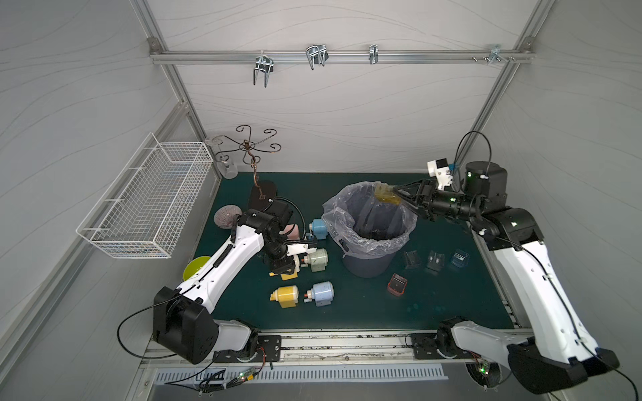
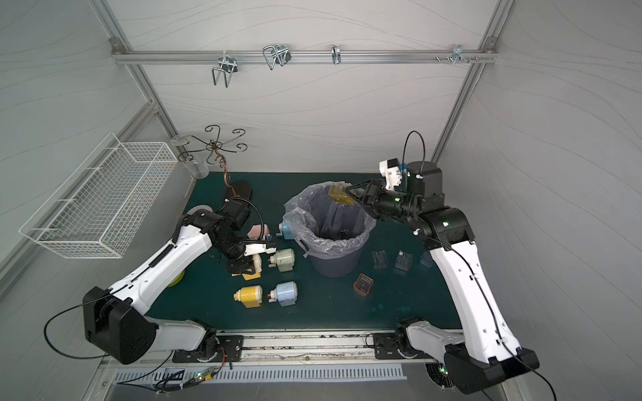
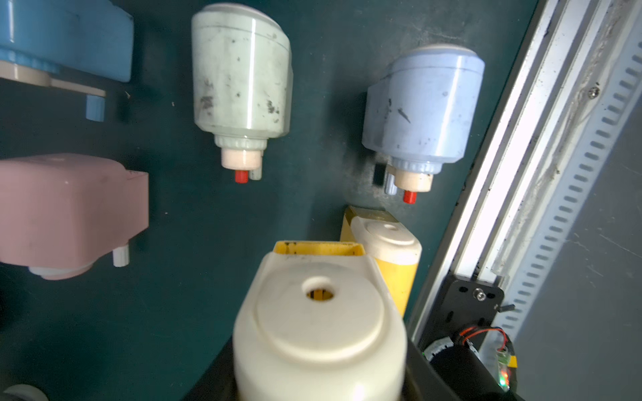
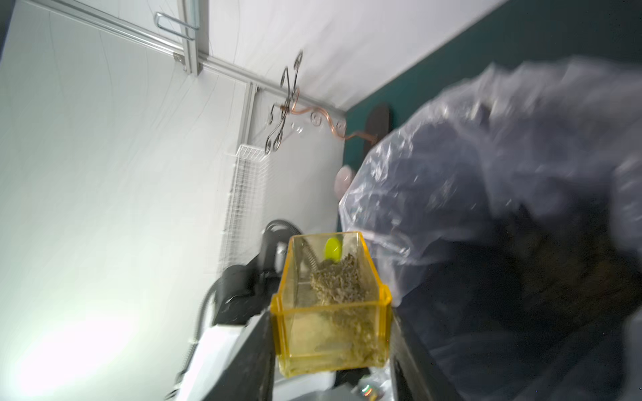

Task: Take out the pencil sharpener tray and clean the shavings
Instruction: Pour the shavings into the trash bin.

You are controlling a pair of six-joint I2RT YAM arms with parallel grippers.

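Nearest, a yellow sharpener [image 1: 285, 295] and a grey-blue sharpener [image 1: 321, 293] are lying side by side on the dark green mat [image 1: 347, 312], with a red tray [image 1: 397, 284] sitting to their right. Just beyond, the left gripper [image 1: 283, 269] is clamping its fingers on a cream-and-yellow sharpener [image 3: 318, 312]. Only the left wrist view is showing that body's open rectangular slot [image 3: 319, 247]. A pale green sharpener [image 1: 316, 259] is lying right of it. Farther right, a black tray [image 1: 411, 259], a second black tray [image 1: 435, 260] and a blue tray [image 1: 460, 258] are lining up beside the bin [image 1: 364, 267], a round grey bucket lined with crinkled clear plastic. Above its far rim, the right gripper [image 1: 399, 196] is pinching the translucent yellow tray [image 1: 385, 194] tight. The right wrist view alone is revealing the shavings [image 4: 338, 283], a crumbly greyish-tan heap piled inside it.
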